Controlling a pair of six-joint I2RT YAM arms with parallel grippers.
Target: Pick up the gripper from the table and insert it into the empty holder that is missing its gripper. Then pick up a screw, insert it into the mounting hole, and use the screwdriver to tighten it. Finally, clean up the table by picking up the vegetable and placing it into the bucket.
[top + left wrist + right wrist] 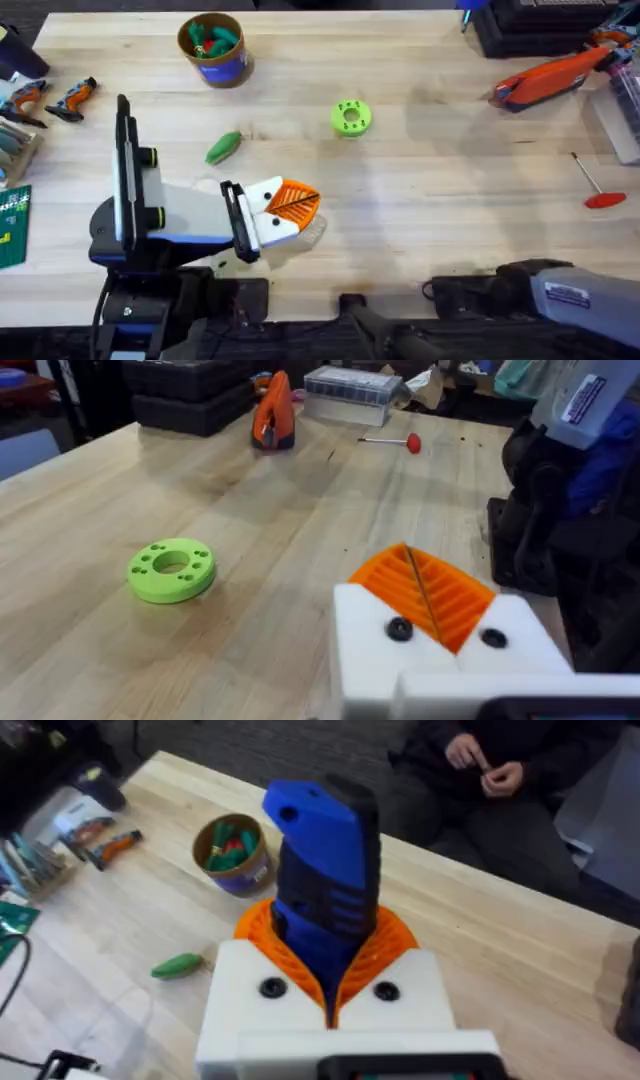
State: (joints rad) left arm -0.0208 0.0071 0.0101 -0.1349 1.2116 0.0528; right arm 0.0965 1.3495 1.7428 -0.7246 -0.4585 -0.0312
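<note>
A light wooden table [420, 210] seen from above, with two robot arms based at its near edge. The left gripper [290, 205] lies low over the near-left part of the table, its white fingers with orange ribbed pads [430, 592] pressed together and holding nothing. The right gripper [330, 975] is clamped on the blue screwdriver [325, 885], which stands upright between its orange pads; from above, the right arm sits dark at the near-right corner.

One green toy vegetable [223, 147] lies on the bare wood just beyond the left gripper, apart from it. One bucket [213, 48], tan-rimmed with a blue band, stands near the far edge, well beyond the vegetable; it already holds several small green and red pieces. One lime-green disc with holes [350, 117] lies near the middle, well apart from both.

The widest open stretch of wood runs across the middle and right of the table. One thin rod with a red handle [596, 187] lies near the right edge. One orange and grey tool [548, 78] sits at the far right, beside dark cases in the far-right corner. Two small orange-handled tools [50, 98] lie at the left edge.
</note>
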